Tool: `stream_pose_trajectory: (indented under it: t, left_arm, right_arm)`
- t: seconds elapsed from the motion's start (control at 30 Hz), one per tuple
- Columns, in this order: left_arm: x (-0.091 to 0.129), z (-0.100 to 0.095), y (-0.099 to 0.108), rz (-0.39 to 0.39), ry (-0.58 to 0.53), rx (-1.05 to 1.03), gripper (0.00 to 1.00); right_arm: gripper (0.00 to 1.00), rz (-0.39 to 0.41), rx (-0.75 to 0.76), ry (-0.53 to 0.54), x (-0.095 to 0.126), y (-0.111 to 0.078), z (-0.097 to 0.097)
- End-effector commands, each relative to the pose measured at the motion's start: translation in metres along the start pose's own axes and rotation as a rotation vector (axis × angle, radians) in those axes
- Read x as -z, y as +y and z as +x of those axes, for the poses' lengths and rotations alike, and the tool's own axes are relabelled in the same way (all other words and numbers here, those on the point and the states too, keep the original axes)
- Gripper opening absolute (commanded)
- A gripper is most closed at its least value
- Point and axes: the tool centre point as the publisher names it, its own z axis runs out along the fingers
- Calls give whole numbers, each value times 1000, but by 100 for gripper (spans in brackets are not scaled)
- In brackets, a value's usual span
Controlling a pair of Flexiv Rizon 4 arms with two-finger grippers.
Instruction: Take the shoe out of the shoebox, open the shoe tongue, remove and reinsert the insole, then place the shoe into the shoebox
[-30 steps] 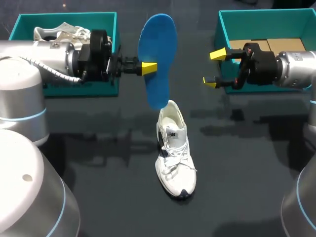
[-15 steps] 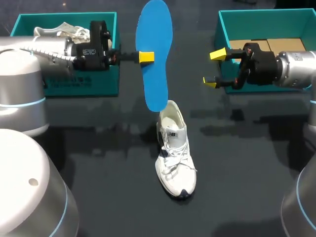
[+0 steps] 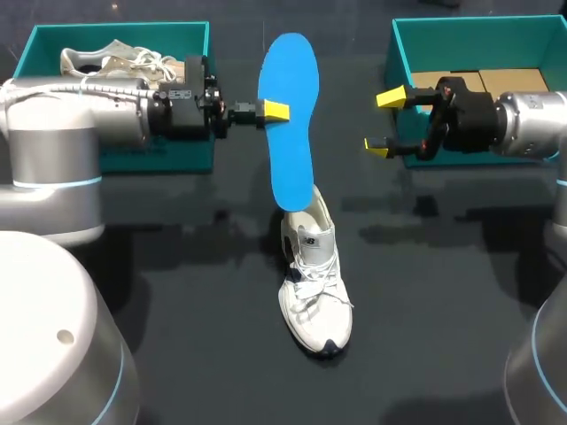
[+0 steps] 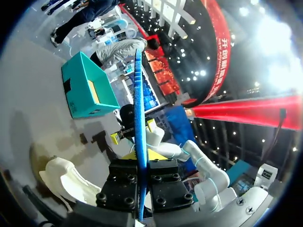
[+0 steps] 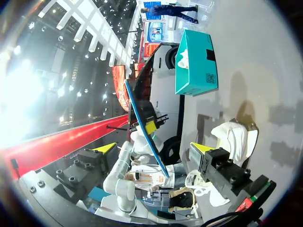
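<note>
Blue insole [image 3: 292, 124] held upright over a dark table [image 3: 443, 310], its wider toe end uppermost and its narrow heel end hanging down. The left gripper [image 3: 276, 111], reaching in from the left, is closed on the insole's upper half; in the left wrist view the insole shows edge-on, pinched between the two fingers. The insole's lower end sits over the heel opening of a white shoe [image 3: 314, 283]; whether the two touch cannot be told. The shoe stands on its sole at the middle of the table, laces up, its dark-tipped toe pointing towards the robot. The right gripper [image 3: 384, 121] hangs to the right of the insole, well apart from it, its yellow-tipped fingers spread wide and holding nothing. Just behind it is a teal shoebox [image 3: 478, 35] with a cardboard insert [image 3: 478, 81] inside. A second teal box [image 3: 199, 88] at the far left holds another white shoe [image 3: 111, 60]
</note>
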Motion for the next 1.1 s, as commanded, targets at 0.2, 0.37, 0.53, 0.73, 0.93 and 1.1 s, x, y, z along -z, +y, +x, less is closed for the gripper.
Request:
stream_pose_trajectory:
  t: [0.2,0.37,0.53,0.73,0.93,1.1]
  left_arm:
    - [-12,-18,5,31,-22,358,0]
    - [-16,-21,10,29,-18,392,0]
    - [-21,-30,14,29,-28,388,0]
    - [-25,-37,11,42,-33,415,0]
    - [-29,-43,10,40,-37,438,0]
    - [-31,-45,9,41,-39,443,0]
  right_arm:
    - [100,-2,-1,-3,0,-1,1]
    - [100,-2,-1,-3,0,-1,1]
    - [100,-2,-1,-3,0,-1,1]
    - [100,6,9,-95,3,-4,7]
    - [100,31,-1,-215,7,-6,18]
    - [100,63,-23,-362,8,-5,36]
